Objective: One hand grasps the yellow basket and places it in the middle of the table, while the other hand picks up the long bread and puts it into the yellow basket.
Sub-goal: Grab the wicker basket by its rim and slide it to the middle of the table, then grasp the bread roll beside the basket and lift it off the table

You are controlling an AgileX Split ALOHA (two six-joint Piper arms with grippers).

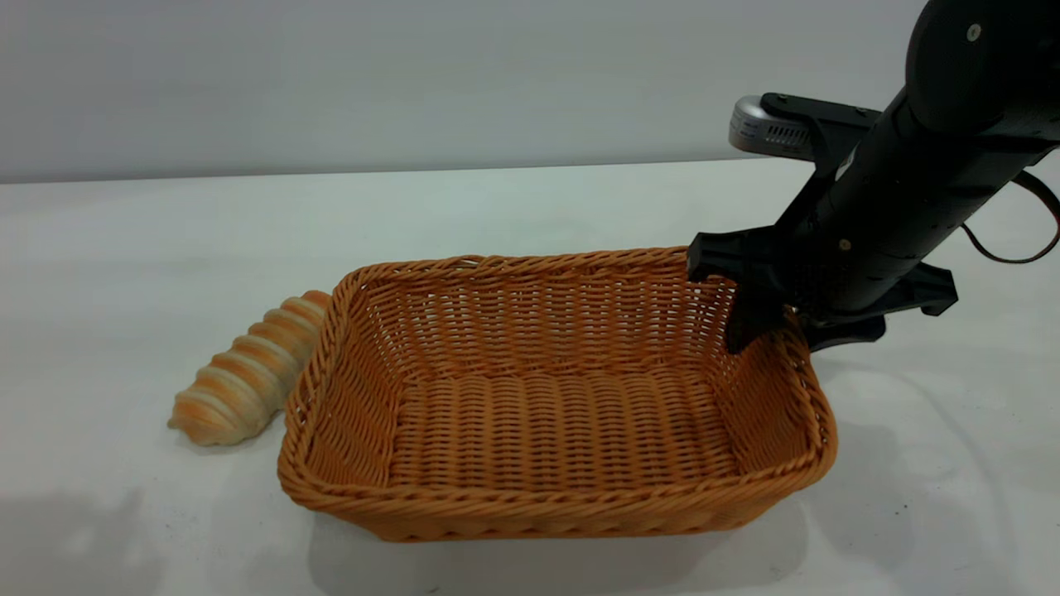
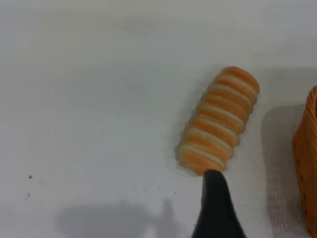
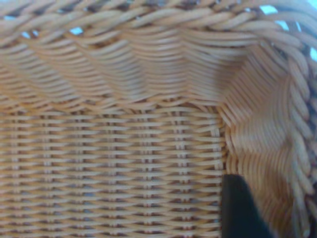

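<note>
The yellow basket point(image 1: 555, 397) sits nearest the camera, empty, on the white table point(image 1: 124, 248). The right gripper point(image 1: 774, 319) reaches down at the basket's far right corner, one finger inside the wall and one outside, apparently releasing the rim. So the basket-placing step looks to be in hand or nearly finished; moving clear of the rim would come next. The long bread point(image 1: 244, 377) lies on the table against the basket's left end, outside it. In the left wrist view the left gripper hovers above the bread, one dark fingertip point(image 2: 215, 206) showing at its near end; whether those fingers are spread, I cannot tell. The next move calls for lowering around the bread.
</note>
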